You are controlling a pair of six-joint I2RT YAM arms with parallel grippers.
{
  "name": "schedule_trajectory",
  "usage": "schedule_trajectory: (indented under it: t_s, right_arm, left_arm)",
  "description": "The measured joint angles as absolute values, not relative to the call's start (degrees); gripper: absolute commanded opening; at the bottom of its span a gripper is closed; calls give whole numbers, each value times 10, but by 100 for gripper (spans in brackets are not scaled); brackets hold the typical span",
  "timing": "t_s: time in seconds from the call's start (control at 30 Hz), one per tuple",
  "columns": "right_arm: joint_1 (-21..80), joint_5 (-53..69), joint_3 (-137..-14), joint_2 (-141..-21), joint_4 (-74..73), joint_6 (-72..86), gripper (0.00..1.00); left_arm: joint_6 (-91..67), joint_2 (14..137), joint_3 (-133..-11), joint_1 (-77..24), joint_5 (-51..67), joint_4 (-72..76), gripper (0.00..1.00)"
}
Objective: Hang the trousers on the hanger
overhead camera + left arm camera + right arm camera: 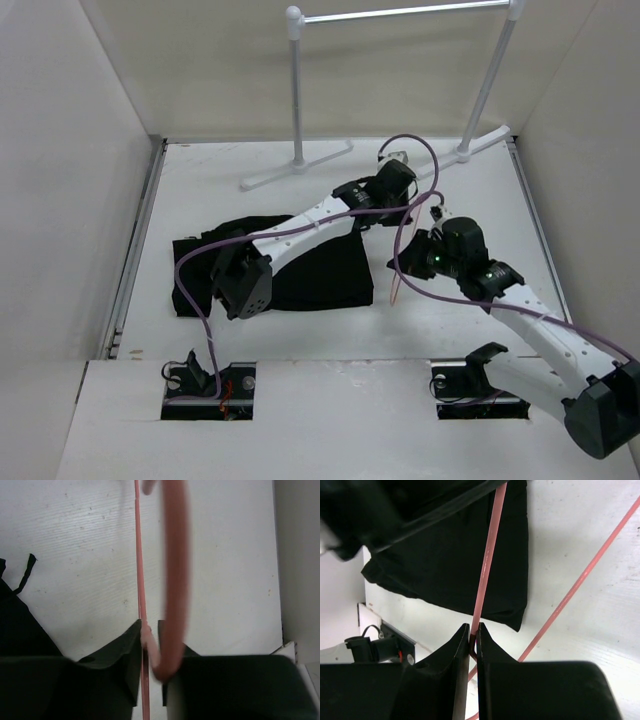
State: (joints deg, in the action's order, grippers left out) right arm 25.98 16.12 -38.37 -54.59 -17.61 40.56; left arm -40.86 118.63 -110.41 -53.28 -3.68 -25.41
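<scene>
white table (pixel 250 335): one trousers (pixel 320 272), one hanger (pixel 487 565), two tools (pixel 150 630) (pixel 471 632) gripping it.

Garment rack (pixel 297 90), white and silver: one horizontal bar on two uprights with T-shaped feet, standing at the far side of the white table (pixel 200 180). Left foot angled from front left to back right. Left wrist view shows small dark specks on the tabletop. White panels (pixel 60 200) enclose left, back and right sides. Metal rail (pixel 135 250) runs along the table's left edge.
</scene>
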Motion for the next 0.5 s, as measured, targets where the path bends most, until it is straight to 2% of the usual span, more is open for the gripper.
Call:
schedule_trajectory:
  t_s: [0.07, 0.17, 0.27, 0.37, 0.43, 0.5]
  right_arm:
    - [260, 165, -380, -541, -176, 409, 9]
    - [257, 164, -375, -532, -179, 410, 13]
    - [255, 162, -373, -522, -200, 414, 35]
    - [255, 156, -366, -494, -222, 418, 46]
    - [250, 154, -366, -475, -236, 418, 45]
    - [239, 153, -366, -461, -241, 419, 32]
  left_arm:
    - [-412, 1188, -1103, -534, -44, -251, 4]
    - [-416, 1185, -1088, -537, -58, -239, 0]
    - [-429, 1167, -1034, -542, -78, -203, 0]
    - [-454, 1131, -944, -543, -101, -166, 0]
    - [-472, 1107, -894, -543, -117, -143, 0]
    - [-487, 1086, -853, -543, -133, -114, 0]
